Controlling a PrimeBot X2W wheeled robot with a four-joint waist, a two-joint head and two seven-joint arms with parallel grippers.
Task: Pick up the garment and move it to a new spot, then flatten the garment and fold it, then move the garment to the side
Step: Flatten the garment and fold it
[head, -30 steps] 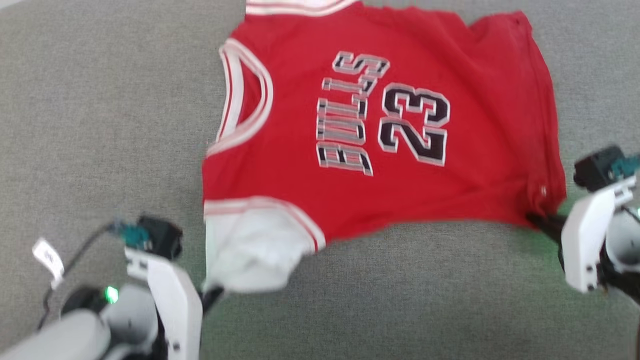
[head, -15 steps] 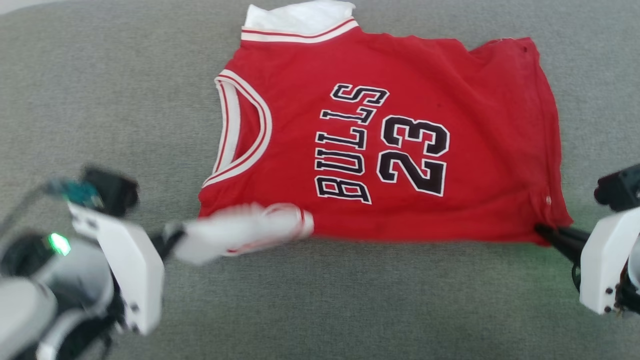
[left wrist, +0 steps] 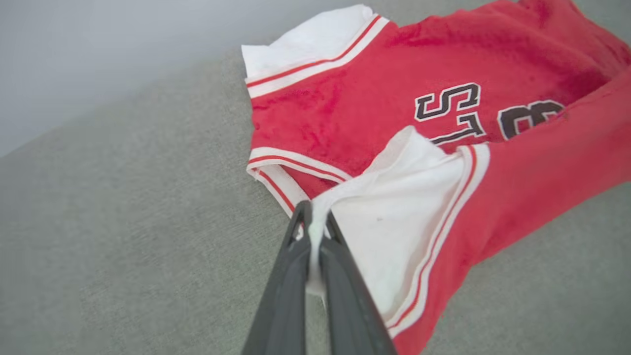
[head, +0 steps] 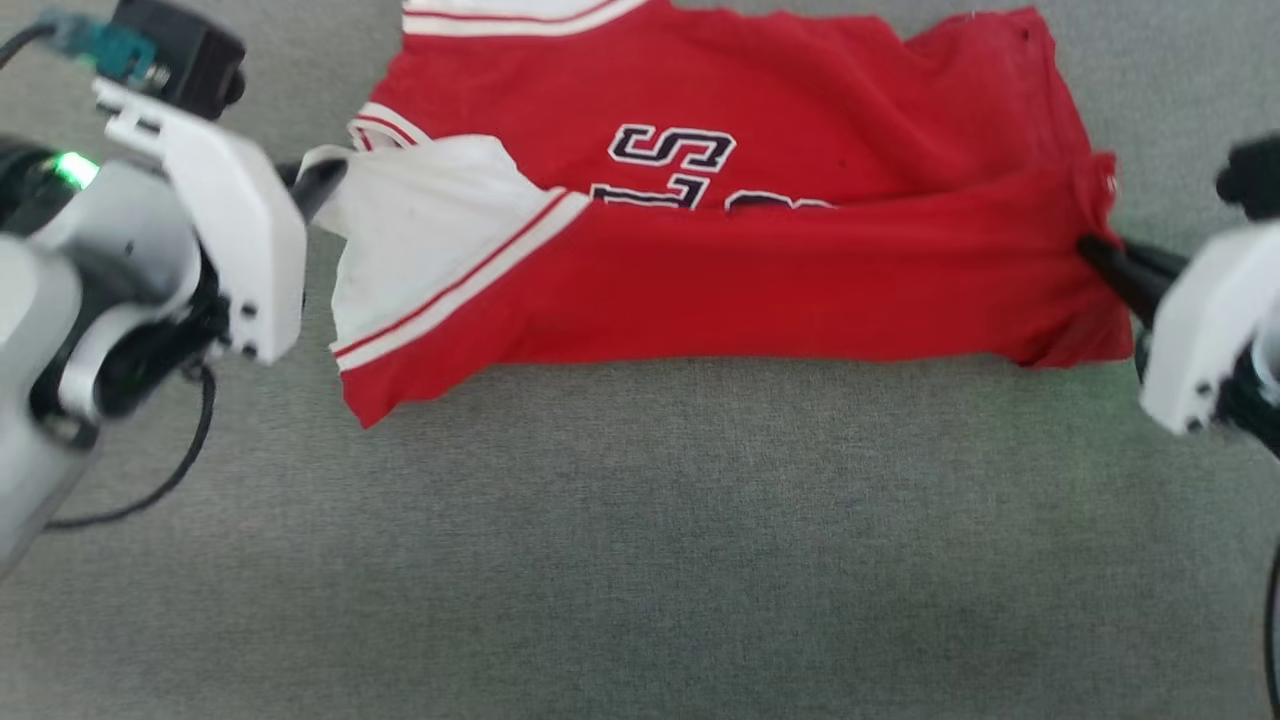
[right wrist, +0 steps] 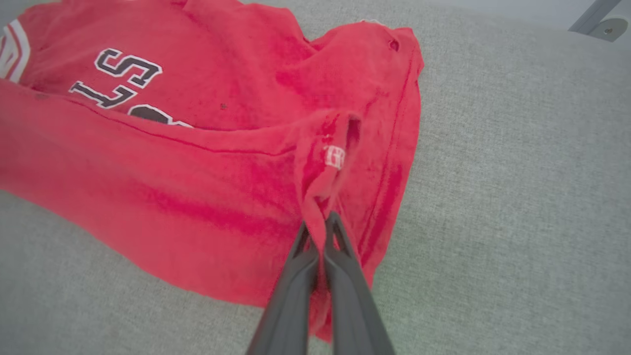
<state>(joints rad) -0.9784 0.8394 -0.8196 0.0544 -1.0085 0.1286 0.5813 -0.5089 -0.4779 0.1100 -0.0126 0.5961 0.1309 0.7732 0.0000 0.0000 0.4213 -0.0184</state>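
Charcoal-grey fingers of the left gripper are pressed together on the edge of a white sleeve, pinching a fold of it. The right gripper is likewise clamped on a bunched red corner at the hem end, just below a small white tag. Between the two grips the garment — a red jersey with red-and-white striped trim — lies on the grey fabric surface. Its near long edge is drawn up and over the front, so plain red cloth covers most of the black print and only an "S" and slivers of other characters show. Half a second ago the jersey lay flat with "BULLS 23" fully readable and the near sleeve pulled out to the left — now that sleeve sits over the neckline and the near edge is doubled over.
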